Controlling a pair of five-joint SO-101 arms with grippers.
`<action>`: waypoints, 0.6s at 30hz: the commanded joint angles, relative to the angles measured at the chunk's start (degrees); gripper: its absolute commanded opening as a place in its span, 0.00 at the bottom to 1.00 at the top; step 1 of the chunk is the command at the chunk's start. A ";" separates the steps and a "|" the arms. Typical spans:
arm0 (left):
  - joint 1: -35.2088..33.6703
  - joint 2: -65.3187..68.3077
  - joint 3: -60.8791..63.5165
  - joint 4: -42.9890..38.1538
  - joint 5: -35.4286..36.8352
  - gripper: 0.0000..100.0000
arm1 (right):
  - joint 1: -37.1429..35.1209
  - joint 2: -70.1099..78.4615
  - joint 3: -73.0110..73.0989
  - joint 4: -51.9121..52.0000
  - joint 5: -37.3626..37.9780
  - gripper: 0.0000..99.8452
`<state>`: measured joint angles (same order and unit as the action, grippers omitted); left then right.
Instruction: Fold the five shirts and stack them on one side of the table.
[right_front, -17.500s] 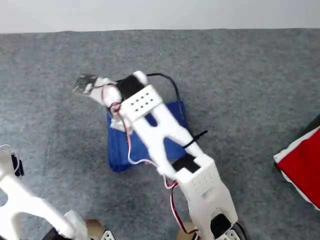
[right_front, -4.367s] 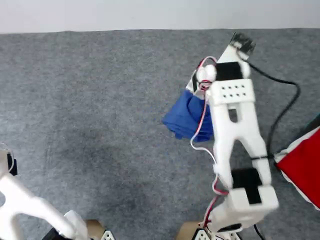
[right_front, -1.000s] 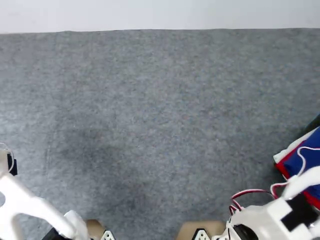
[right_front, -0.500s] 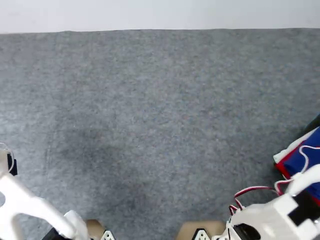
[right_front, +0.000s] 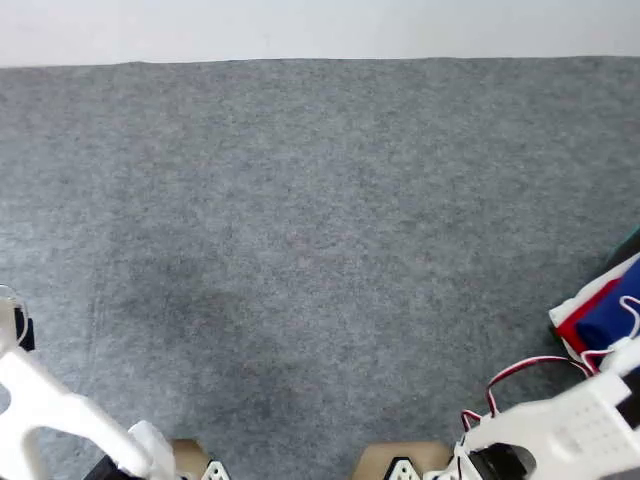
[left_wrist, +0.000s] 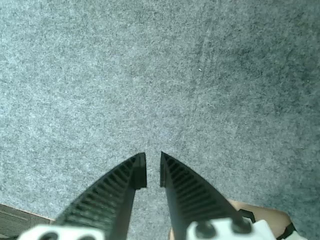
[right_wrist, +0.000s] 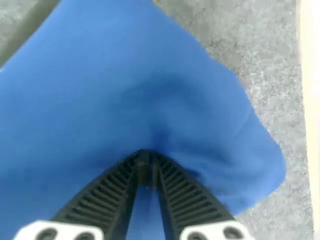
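Note:
The folded blue shirt lies on top of a red shirt and a white one in a stack at the table's right edge. In the right wrist view the blue shirt spreads wide, and my right gripper is shut on a pinch of its cloth. The right arm stretches along the front right corner toward the stack. My left gripper hangs over bare grey mat with its fingers slightly apart and nothing between them. The left arm sits at the front left corner.
Grey felt covers the whole table, and its middle and left lie bare. A pale wall runs behind the far edge. A dark green item peeks in at the right edge above the stack.
The right arm has drawn further toward the right edge. The blue shirt has shifted right with it on the stack. The left arm has not moved.

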<state>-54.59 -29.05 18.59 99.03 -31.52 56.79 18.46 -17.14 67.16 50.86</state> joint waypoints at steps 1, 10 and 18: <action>0.53 -1.32 0.57 1.32 -0.62 0.05 | -1.19 -8.04 -5.80 6.99 0.35 0.01; 0.53 -1.67 1.01 0.88 -0.62 0.05 | -3.82 -12.79 -5.27 23.78 0.35 0.01; 0.53 -1.67 1.10 0.88 -0.62 0.05 | -10.95 -2.95 4.04 22.73 -7.21 0.01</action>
<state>-54.59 -29.05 20.00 99.03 -31.52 48.18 14.51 -13.54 91.08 46.37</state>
